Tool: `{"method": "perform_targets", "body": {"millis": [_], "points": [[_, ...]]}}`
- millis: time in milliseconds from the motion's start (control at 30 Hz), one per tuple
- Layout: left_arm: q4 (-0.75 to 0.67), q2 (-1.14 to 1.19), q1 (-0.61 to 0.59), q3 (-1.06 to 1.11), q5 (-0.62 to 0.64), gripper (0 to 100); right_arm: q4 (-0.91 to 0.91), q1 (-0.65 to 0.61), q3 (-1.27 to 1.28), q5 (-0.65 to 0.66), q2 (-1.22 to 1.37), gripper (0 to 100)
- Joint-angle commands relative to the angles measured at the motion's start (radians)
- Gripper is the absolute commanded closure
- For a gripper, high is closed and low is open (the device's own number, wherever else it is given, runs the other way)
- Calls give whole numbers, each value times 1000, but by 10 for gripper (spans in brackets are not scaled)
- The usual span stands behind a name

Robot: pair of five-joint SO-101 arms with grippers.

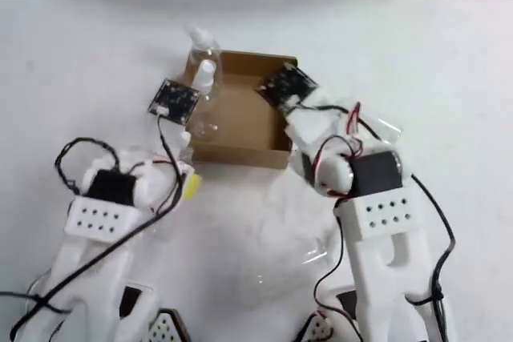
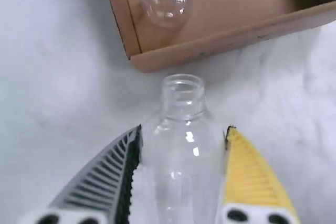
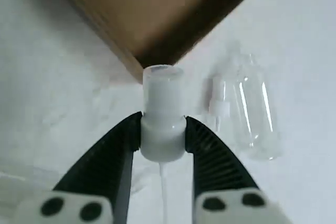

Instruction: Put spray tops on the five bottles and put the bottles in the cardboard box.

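Clear uncapped bottle [image 2: 181,150], white spray top [image 3: 163,124]

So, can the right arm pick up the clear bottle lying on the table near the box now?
Probably not yet. The bottle lies free, with nothing over it, but the right hand is shut on a spray top, so it must first let that go.

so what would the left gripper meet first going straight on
Likely the near wall of the cardboard box; the bottle held in the left gripper would touch it neck first, though depth is unclear.
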Motion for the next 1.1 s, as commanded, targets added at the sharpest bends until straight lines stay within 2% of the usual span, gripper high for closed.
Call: {"method": "perform_targets", "body": {"millis": [0, 133, 267, 433, 533, 700, 833, 967, 1067], "points": [[-15, -116, -64, 8, 5, 913, -54, -24, -84, -78, -25, 982], [-83, -180, -99, 57, 5, 913, -61, -59, -190, -382, -25, 983], [-83, -237, -99, 68, 5, 913, -87, -154, -242, -509, -25, 983], [-81, -309, -157, 71, 6, 913, -88, -317, -247, -519, -25, 983], [-86, -349, -171, 83, 6, 913, -102, -371, -256, -519, -27, 983], [-89, -433, -166, 106, 11, 913, -245, -420, -304, -519, -77, 983], [-89, -515, -171, 107, 138, 913, -417, -455, -307, -520, -151, 983], [-97, -591, -166, 127, 178, 913, -464, -461, -305, -526, -211, 983], [-166, -657, -166, 176, 183, 913, -479, -460, -302, -529, -263, 983]]}}
